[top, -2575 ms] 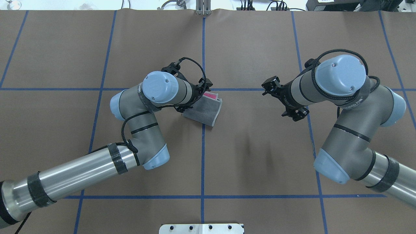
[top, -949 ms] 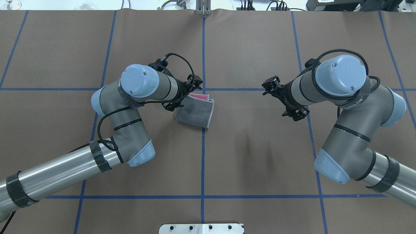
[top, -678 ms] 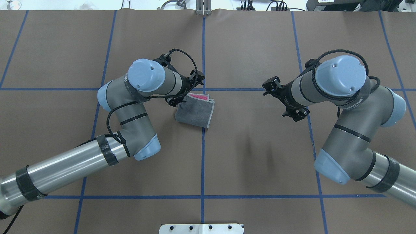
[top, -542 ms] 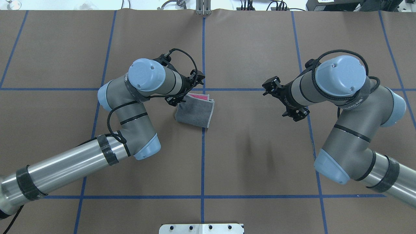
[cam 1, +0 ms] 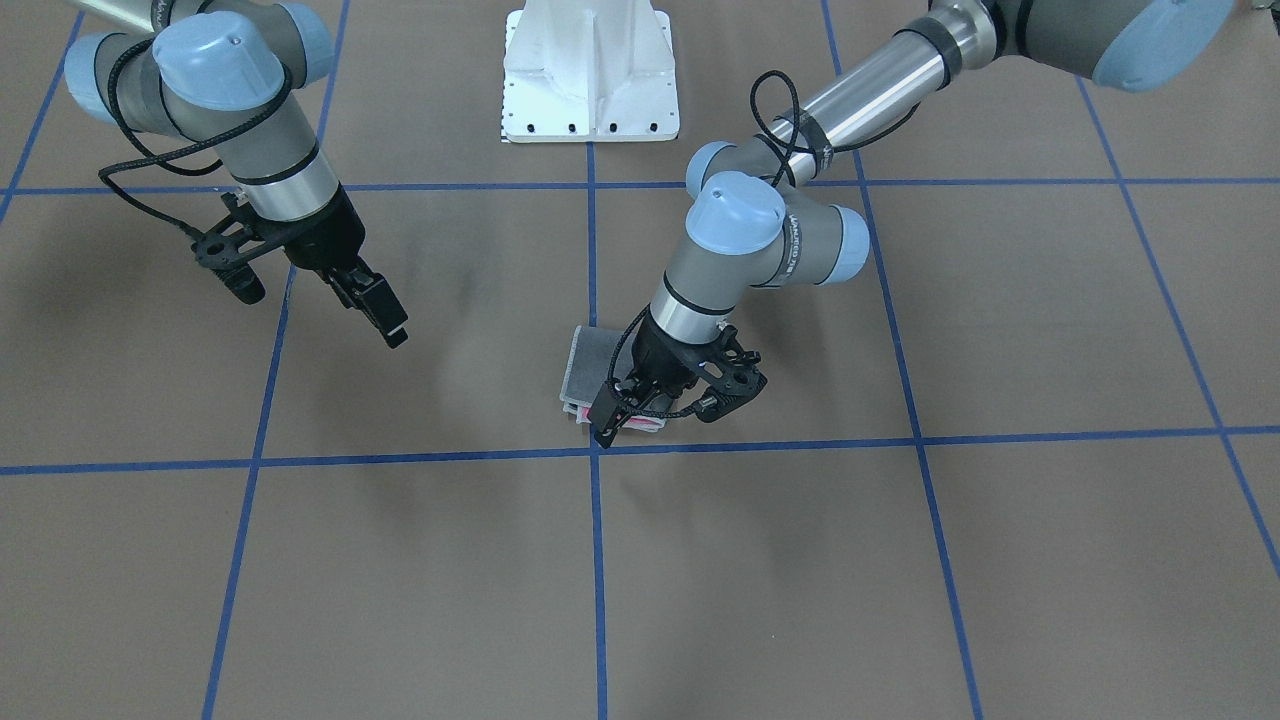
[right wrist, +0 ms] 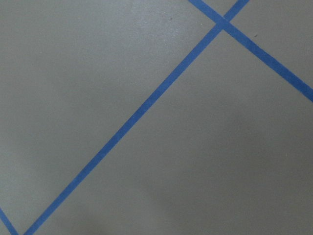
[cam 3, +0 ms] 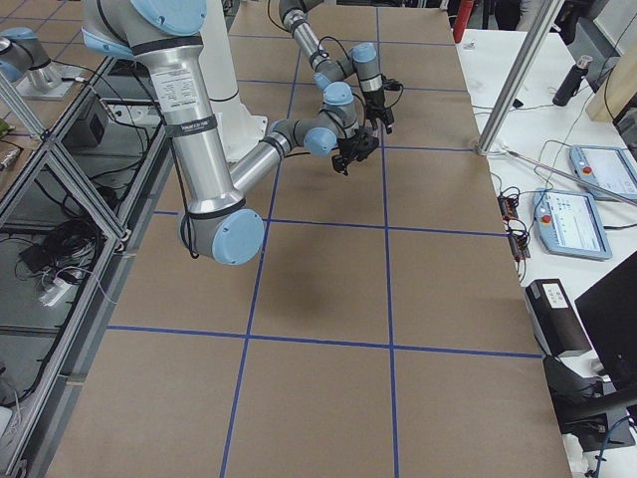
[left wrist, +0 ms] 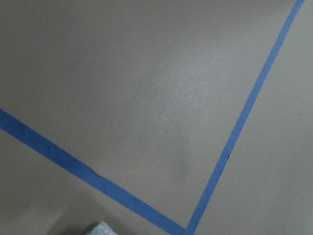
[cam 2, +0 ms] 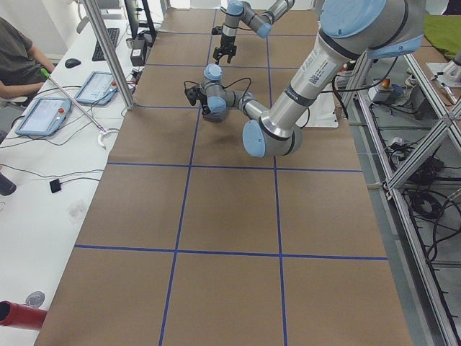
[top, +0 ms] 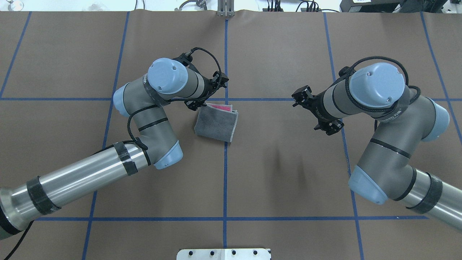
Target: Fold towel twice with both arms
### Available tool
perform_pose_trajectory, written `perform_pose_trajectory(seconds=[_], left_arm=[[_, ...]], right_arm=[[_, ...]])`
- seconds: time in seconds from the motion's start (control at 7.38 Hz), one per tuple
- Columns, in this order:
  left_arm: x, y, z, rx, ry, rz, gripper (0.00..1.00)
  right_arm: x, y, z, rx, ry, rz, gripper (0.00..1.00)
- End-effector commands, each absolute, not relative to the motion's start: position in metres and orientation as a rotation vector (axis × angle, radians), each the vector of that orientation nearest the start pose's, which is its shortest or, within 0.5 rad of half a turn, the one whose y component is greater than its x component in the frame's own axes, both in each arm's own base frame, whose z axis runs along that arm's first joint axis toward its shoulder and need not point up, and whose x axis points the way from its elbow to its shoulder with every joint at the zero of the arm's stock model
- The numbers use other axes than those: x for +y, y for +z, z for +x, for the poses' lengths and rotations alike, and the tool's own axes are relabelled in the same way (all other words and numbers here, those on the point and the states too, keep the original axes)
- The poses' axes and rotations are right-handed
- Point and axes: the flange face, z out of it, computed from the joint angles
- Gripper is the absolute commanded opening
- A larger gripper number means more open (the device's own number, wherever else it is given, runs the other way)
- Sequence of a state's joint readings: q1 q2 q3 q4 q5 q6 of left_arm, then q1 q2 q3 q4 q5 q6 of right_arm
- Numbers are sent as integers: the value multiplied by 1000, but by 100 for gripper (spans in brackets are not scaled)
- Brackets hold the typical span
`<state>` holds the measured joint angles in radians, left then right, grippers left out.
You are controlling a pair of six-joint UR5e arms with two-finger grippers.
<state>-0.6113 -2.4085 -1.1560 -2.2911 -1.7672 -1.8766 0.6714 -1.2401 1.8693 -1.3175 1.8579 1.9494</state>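
The towel lies folded into a small rectangle, dark grey face up, near the table's centre line. A pink strip shows at its far edge. In the front-facing view the towel lies under my left gripper, which hovers over its pink edge and looks open and empty. The overhead view hides this gripper under its wrist. A pale towel corner shows at the bottom of the left wrist view. My right gripper hangs open and empty, well off to the towel's side.
The white pedestal base stands at the robot's edge of the table. Blue tape lines cross the brown table cover. A side desk with tablets and a seated person lies beyond the far edge.
My left arm drew the towel a little to the left, then moved its wrist toward the far side. The towel has lain still since. My right arm has not moved.
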Motion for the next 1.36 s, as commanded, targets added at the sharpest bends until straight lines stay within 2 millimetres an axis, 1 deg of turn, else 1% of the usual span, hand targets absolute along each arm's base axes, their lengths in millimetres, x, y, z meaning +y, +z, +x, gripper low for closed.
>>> perform_pose_trajectory(seconds=[0.0, 0.14, 0.27, 0.41, 0.54, 0.68, 0.81, 0.95, 1.08, 1.22], left_arm=[[-558, 245, 596, 1178, -700, 1, 100], [-562, 244, 592, 1180, -706, 6, 100], [-575, 238, 580, 1187, -722, 17, 100], [-589, 235, 566, 1192, -732, 33, 100], [-602, 228, 547, 1206, -705, 17, 100], [-603, 221, 532, 1226, -675, -32, 100], [-602, 233, 508, 1237, -663, -58, 100], [-604, 261, 458, 1239, -648, -78, 100], [-601, 296, 396, 1237, -586, -58, 100], [-585, 343, 341, 1212, -506, -12, 100]], right_arm=[[-452, 322, -402, -925, 850, -141, 100], [-452, 318, -403, -932, 844, -148, 100], [-452, 318, -403, -932, 844, -148, 100], [-452, 317, -402, -935, 842, -148, 100], [-454, 315, -397, -940, 848, -147, 100], [-460, 315, -391, -942, 850, -139, 100], [-469, 318, -379, -936, 834, -122, 100], [-478, 325, -363, -928, 809, -108, 100], [-489, 335, -342, -921, 776, -93, 100], [-503, 342, -317, -919, 739, -83, 100]])
